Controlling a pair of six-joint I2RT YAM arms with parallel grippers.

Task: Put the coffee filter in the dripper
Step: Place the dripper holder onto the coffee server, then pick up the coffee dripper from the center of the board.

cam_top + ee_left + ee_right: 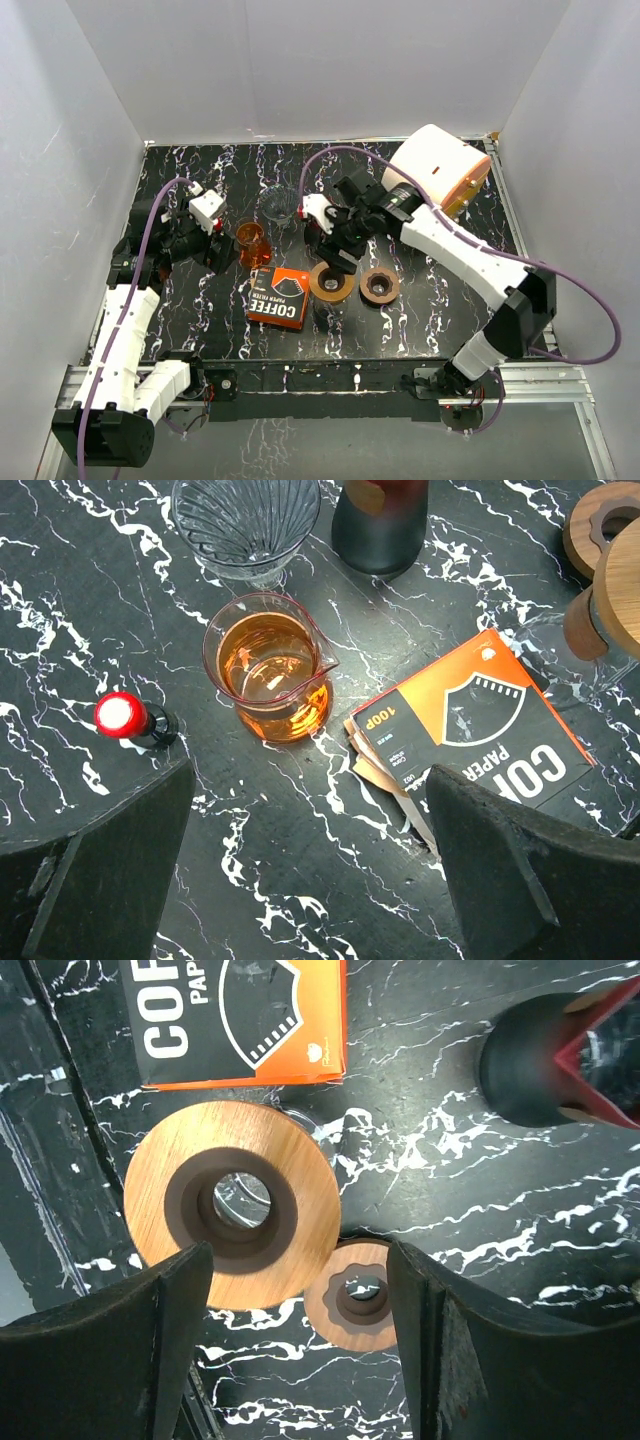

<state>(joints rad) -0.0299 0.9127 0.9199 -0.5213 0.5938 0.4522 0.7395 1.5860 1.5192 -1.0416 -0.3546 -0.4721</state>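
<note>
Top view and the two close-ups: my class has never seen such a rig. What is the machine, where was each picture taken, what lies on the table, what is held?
Two robot arms stand at the table's near edge. The top view looks down from above and behind them; each close-up comes from a camera on one wrist. On the black table lie an orange filter box, an orange glass jug, a clear glass dripper, a wooden ring and a second wooden ring. The left hand and the right hand are both open, holding nothing.
</note>
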